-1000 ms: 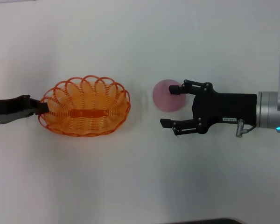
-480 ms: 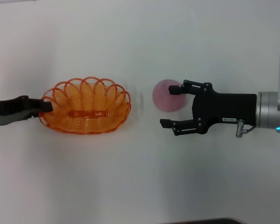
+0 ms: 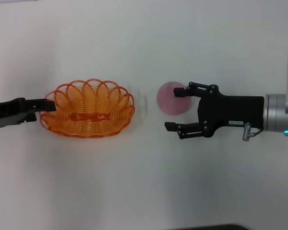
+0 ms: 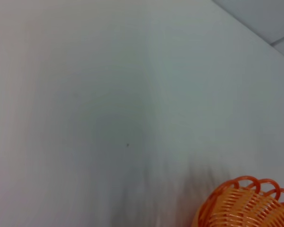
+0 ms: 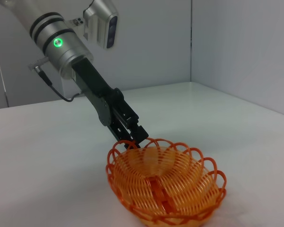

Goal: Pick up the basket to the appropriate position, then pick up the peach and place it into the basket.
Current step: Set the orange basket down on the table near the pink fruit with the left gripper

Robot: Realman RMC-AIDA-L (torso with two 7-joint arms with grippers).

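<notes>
Left hand [image 3: 48,107] at the basket [image 3: 88,109] rim — grip unclear; right hand [image 3: 175,109] wide open beside the peach [image 3: 170,99].

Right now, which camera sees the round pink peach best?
The head view. The round pink peach sits there on the white table, partly covered by a finger of the open right gripper. Neither the left wrist view nor the right wrist view shows it.
</notes>
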